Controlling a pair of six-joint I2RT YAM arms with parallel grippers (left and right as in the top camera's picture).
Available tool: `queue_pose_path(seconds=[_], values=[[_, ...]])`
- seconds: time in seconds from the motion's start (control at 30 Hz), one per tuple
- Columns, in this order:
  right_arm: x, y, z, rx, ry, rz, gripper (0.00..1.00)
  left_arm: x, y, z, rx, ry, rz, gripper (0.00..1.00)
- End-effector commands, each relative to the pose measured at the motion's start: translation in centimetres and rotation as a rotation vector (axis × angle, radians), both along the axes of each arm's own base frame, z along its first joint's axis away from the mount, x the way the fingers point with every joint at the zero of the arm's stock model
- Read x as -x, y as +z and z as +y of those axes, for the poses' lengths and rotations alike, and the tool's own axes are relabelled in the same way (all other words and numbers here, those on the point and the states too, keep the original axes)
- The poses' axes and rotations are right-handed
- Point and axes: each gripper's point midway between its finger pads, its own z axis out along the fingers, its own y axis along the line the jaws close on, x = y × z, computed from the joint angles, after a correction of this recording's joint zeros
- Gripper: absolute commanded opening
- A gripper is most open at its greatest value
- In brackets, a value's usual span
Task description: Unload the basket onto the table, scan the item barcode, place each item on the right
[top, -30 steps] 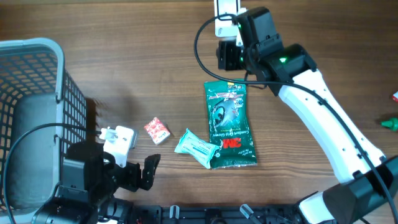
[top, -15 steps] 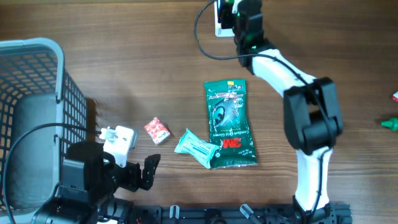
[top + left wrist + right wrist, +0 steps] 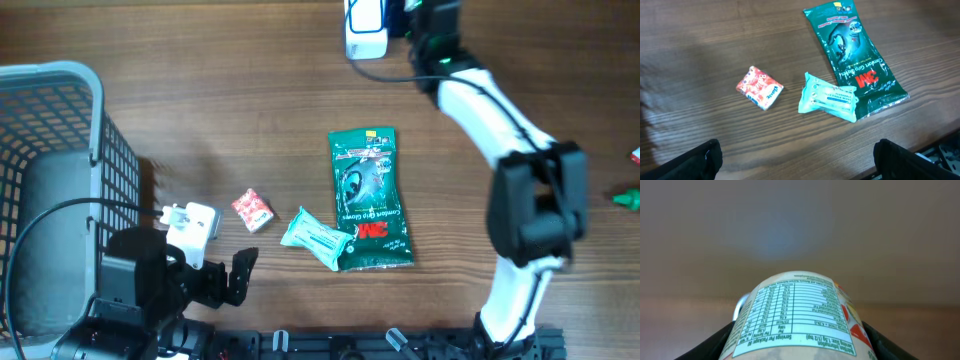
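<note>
Clasping a label-wrapped can in a half-open grip, the right hand hovered at the counter's far edge, the white scanner just beside it on its left.

The green packet reads "3M"; the can lists servings.

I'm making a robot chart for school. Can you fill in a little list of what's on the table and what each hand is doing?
Left gripper: open, empty, over the table
Right gripper: holding a can, nutrition label facing its camera
Right arm: reaching to the far edge, by the white scanner
On the table: green glove pack, teal pack, red packet
Left side: grey basket
</note>
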Motion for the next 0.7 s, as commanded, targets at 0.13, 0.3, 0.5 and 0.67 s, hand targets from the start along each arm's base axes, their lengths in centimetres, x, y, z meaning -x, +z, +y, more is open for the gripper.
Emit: queue_pose_path(seconds=[0.13, 0.3, 0.5, 0.67], values=[[8.5, 2.7, -27.5, -0.021, -0.482, 0.219, 0.57, 0.0, 0.2, 0.1, -0.008, -0.009, -0.015, 1.00], [13.5, -3.7, -38.4, -0.136, -0.642, 0.370, 0.58, 0.0, 0.2, 0.1, -0.008, -0.009, -0.015, 1.00], [18.9, -16.2, -42.0, -0.271, -0.763, 0.686, 0.61, 0.0, 0.2, 0.1, -0.008, -0.009, -0.015, 1.00], [21.7, -17.9, -42.7, -0.372, -0.865, 0.755, 0.97, 0.0, 0.2, 0.1, -0.008, -0.009, -0.015, 1.00]])
